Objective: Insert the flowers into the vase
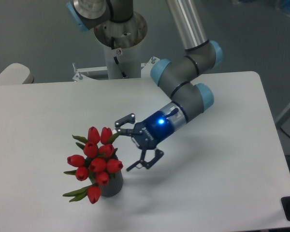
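The flowers (94, 163), a bunch of red tulip buds with green leaves, stand with their stems in the vase (111, 185), a small dark grey cylinder near the table's front left. The bunch leans to the left and hides most of the vase's mouth. My gripper (130, 143) hangs just right of the bunch, open, with nothing between its fingers. One finger (124, 120) reaches toward the top buds and the other finger (146, 162) sits lower right, apart from the flowers.
The arm's base column (120, 36) stands at the table's back edge. The white table (222, 159) stretches right to an edge near the frame's right side. A pale rounded object (12, 75) sits off the back left corner.
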